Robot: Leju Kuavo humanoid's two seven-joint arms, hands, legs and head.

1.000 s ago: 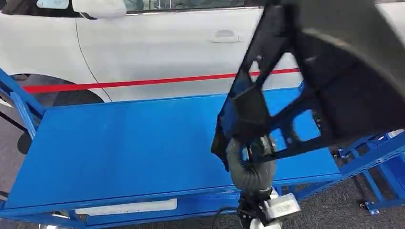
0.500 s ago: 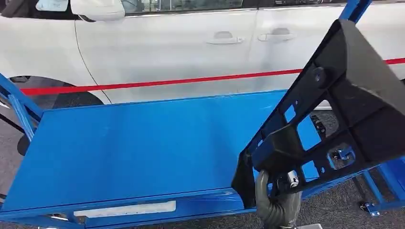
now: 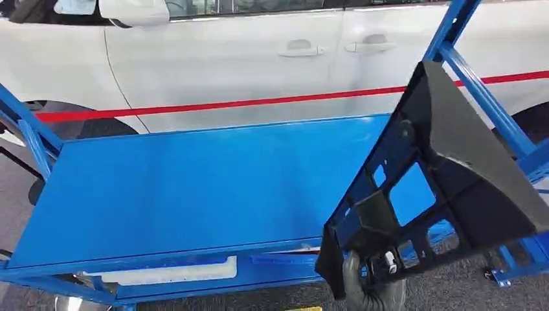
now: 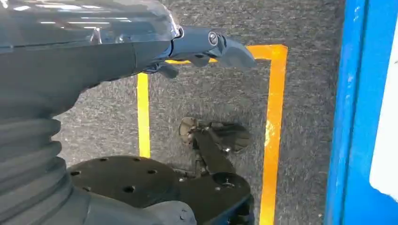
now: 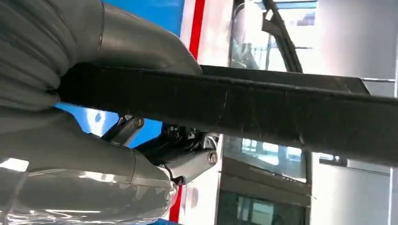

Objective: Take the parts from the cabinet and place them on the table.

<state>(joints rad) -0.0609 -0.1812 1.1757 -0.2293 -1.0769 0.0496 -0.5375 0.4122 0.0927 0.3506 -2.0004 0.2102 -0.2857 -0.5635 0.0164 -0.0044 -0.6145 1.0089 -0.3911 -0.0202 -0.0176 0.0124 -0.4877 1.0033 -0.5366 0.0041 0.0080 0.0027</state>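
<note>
Part (image 3: 453, 175): black plastic frame, gripped at its lower edge by right hand (image 3: 372, 291), carried tilted above the right end of the bench (image 3: 194, 188). Not yet set down.
Left hand (image 4: 206, 44): hangs over floor, holds nothing, fingers loosely extended.
Progress: part out of cabinet; lowering and release remain.

- Your right hand (image 5: 108, 140) grips the black part (image 5: 263, 112), thumb over its edge, fingers under.
- Beyond them you see blue table (image 5: 145, 14), the white car (image 5: 216, 28) with its red stripe (image 5: 197, 23).
</note>
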